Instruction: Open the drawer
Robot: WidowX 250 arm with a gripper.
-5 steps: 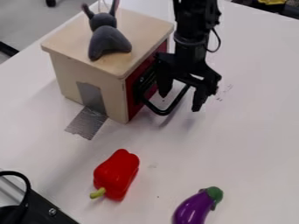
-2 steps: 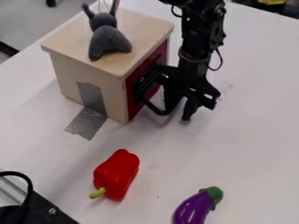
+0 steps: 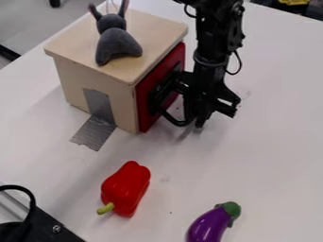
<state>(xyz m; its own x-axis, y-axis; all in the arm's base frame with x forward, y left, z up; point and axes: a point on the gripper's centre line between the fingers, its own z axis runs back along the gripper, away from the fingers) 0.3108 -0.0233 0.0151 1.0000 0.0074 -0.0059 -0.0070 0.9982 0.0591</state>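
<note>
Under me spreads a smooth white tabletop [image 3: 271, 151]; past its edge lies grey floor [image 3: 31, 23]. My black two-finger gripper [image 3: 196, 124] is clenched on the black U-shaped handle [image 3: 173, 119] of one red drawer [image 3: 144, 106], slightly out from one pale wooden box [image 3: 68, 85]. I have open room on the side away from the box. I count one long-eared grey plush toy [image 3: 116, 45] on top, one red plastic pepper [image 3: 129, 186] and one purple plastic eggplant [image 3: 210, 228], lying apart.

Robotics lab: arm [image 3: 216, 40], white table [image 3: 271, 156]
</note>
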